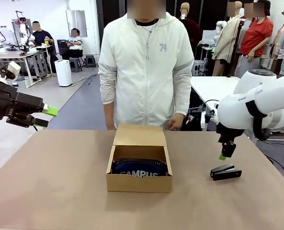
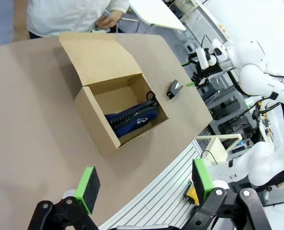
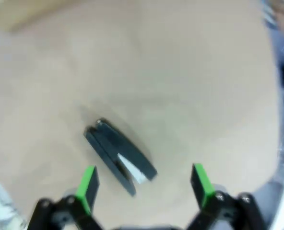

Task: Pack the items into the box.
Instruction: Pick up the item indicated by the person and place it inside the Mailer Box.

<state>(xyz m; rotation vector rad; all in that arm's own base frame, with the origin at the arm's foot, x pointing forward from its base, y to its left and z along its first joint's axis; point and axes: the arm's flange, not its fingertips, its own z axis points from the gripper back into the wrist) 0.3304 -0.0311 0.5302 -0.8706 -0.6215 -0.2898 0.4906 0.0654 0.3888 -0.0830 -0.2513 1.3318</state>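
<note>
Hovering just above the black stapler (image 1: pixel 225 172), the right jaws stand wide open and hold nothing; one green pad (image 1: pixel 222 156) points down at the stapler without touching it. The stapler lies closed on the bench (image 1: pixel 51 182), to the right of the box (image 1: pixel 139 183) and apart from it. In the blurred right wrist view it sits between the two pads, nearer one pad (image 3: pixel 88 184) than the other. The cardboard box stands mid-bench with its flap lid (image 1: pixel 139 135) folded back toward the person (image 1: pixel 147 72) at the far side. The navy pouch (image 1: pixel 139 168) lies inside the box, its white "CAMPUS" lettering facing up. The left jaws are raised off the bench's left edge, spread wide and empty, pads (image 2: pixel 87 187) well apart.
</note>
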